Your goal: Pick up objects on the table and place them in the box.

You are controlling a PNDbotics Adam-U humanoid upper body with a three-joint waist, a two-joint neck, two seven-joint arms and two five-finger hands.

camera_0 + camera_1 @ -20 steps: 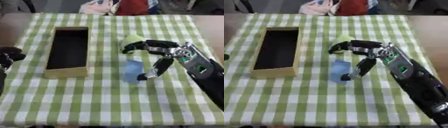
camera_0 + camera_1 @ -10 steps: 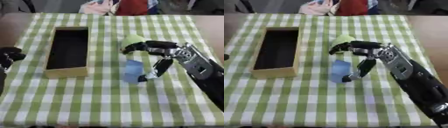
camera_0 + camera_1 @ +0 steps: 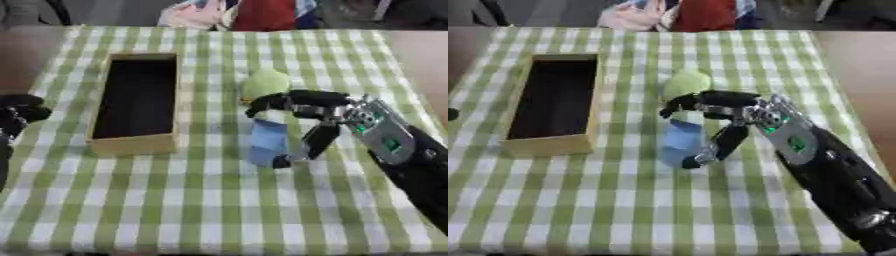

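Blue object (image 3: 269,142) lies on the green-checked counter (image 3: 210,200) just right of the open wooden box (image 3: 136,102), with a pale green object (image 3: 265,82) just beyond it. The right robot hand (image 3: 315,112) arches over the blue one, fingers curled above its far end and thumb down by its near edge, bracketing it. The left robot hand (image 3: 17,112) rests at the left edge, fingers curled, holding nothing.

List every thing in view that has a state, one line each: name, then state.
box: upright on the cloth, open top, nothing visible inside.
blue object: on the cloth, between the right hand's fingers and thumb.
light green object: on the cloth, just behind the blue object, not held.
right hand: fingers curled around the blue object.
left hand: idle at the left edge; fingers unclear.
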